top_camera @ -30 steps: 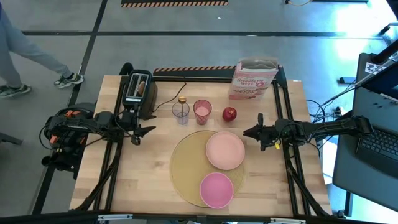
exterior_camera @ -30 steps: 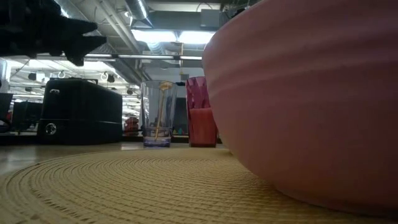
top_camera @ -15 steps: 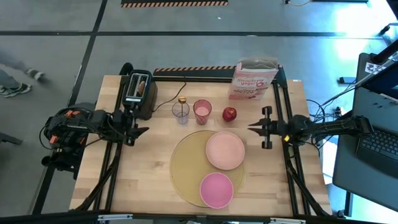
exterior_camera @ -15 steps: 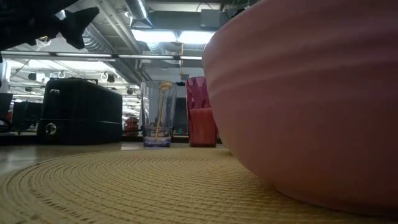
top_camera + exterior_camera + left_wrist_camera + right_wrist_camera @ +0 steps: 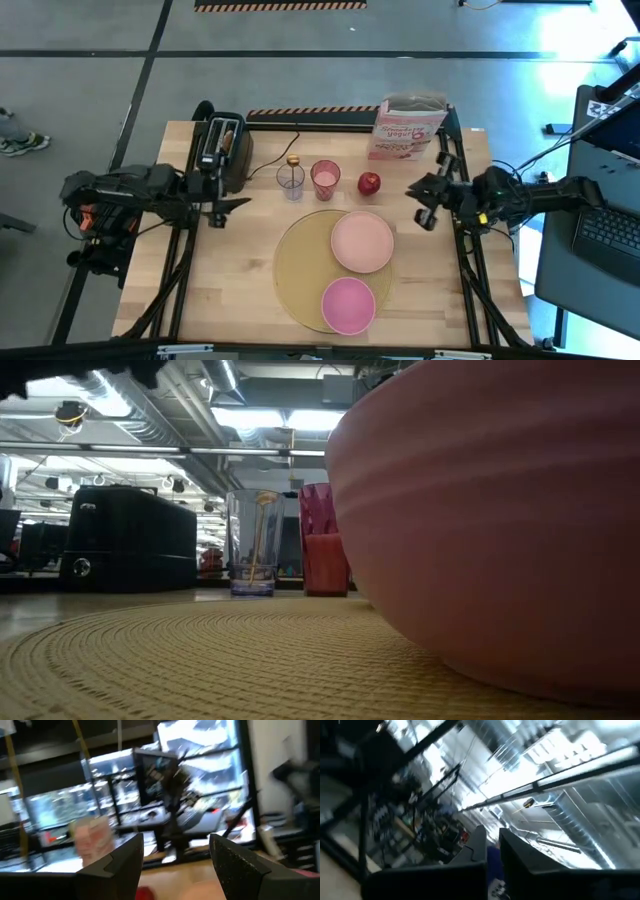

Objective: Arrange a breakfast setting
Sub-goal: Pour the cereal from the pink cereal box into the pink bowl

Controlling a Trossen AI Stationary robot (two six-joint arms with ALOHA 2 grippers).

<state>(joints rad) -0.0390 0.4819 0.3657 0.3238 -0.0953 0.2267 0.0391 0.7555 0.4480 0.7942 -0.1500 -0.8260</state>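
The tan placemat (image 5: 300, 268) lies at the table's near middle. The pale pink plate (image 5: 362, 241) and the deeper-pink bowl (image 5: 348, 305) rest on it; the bowl fills the low view (image 5: 480, 520). The red apple (image 5: 369, 183) sits on the table beyond the plate. The gold spoon (image 5: 293, 160) stands in a clear glass (image 5: 291, 181). The toast (image 5: 229, 137) sticks up from a slot of the black toaster (image 5: 218, 152). My left gripper (image 5: 230, 212) hangs open and empty near the toaster. My right gripper (image 5: 418, 207) hangs open and empty to the right of the apple.
A pink cup (image 5: 325, 178) stands between the glass and the apple. The pink-and-white cereal box (image 5: 408, 127) stands at the far edge. Bare wood lies left of the placemat and along the right edge. A person's shoe (image 5: 15, 143) shows on the floor at far left.
My left gripper has risen, leaving the top of the low view, and stays near the toaster. My right gripper has drawn back toward the table's right and far edges and has turned. Nothing on the table has moved.
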